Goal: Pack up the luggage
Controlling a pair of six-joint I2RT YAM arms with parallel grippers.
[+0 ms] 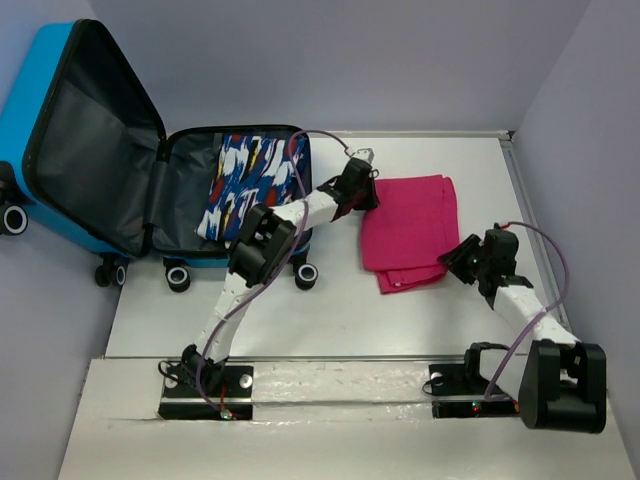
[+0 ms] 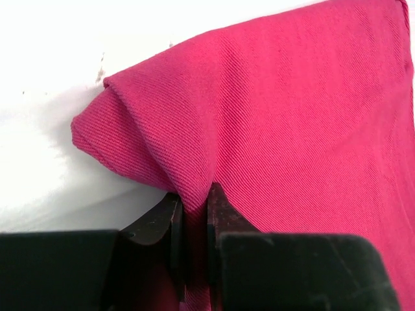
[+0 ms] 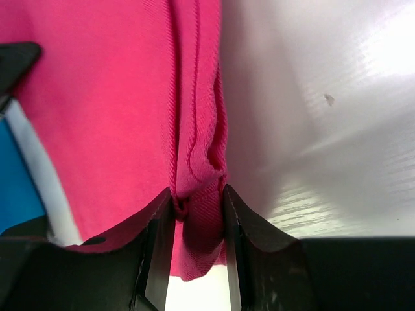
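Luggage, bright blue hard-shell suitcase [image 1: 60,150], lies open at table's far left; patterned pouch [image 1: 245,185] already inside. Left gripper [image 2: 192,217] and right gripper [image 3: 198,201] each pinch opposite edges of folded pink cloth [image 1: 408,230], jaws pressed on fabric, ready for 2-arm lift toward case.

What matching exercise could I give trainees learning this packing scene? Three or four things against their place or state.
Things:
1. luggage
2. patterned pouch
3. pink cloth
4. left gripper

States:
A. lies inside the open case
B. folded on the table, gripped at both sides
C. stands open, lid up
D. shut on cloth

Pairs: 1-C, 2-A, 3-B, 4-D
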